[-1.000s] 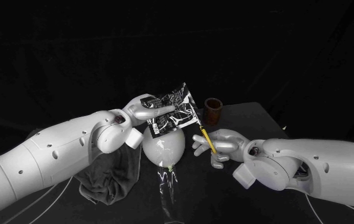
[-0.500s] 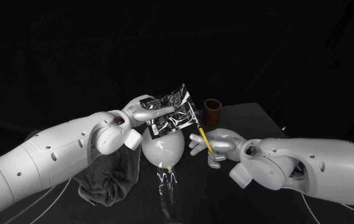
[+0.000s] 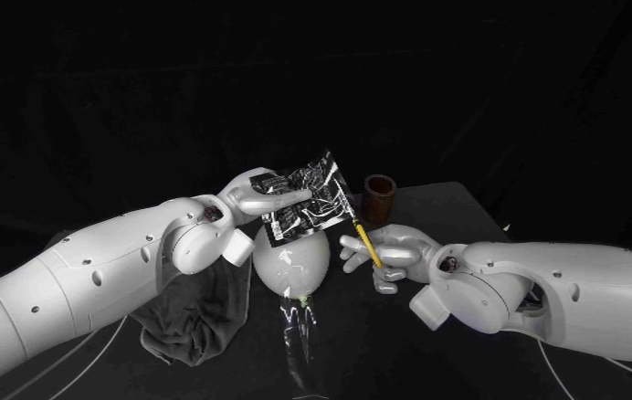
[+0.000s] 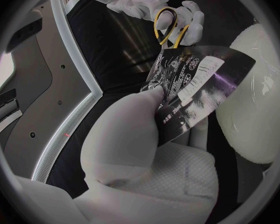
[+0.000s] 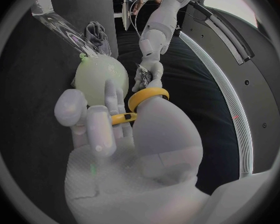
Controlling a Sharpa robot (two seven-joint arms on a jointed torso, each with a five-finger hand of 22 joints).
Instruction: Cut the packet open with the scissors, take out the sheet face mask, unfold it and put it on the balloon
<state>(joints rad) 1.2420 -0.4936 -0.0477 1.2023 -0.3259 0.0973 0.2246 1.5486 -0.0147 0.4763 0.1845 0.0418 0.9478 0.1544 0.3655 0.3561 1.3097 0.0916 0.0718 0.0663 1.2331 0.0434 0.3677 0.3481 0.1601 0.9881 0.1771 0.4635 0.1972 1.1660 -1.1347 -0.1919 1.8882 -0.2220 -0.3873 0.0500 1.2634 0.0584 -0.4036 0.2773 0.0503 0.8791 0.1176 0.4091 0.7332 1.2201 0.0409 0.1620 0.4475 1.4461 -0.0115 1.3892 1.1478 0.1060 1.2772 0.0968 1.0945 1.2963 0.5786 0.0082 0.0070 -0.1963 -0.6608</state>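
Nearby, brown cup (image 3: 381,197) behind scissors (image 3: 365,243), dark cloth (image 3: 197,318) beside balloon (image 3: 292,263)

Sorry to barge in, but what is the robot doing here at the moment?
The left hand holds the silver packet up above the pale balloon, which sits on a clear stand. The right hand grips the yellow-handled scissors, blades pointing up at the packet's edge. The packet looks uncut, so the mask is not out yet. A brown cup stands behind on the table.
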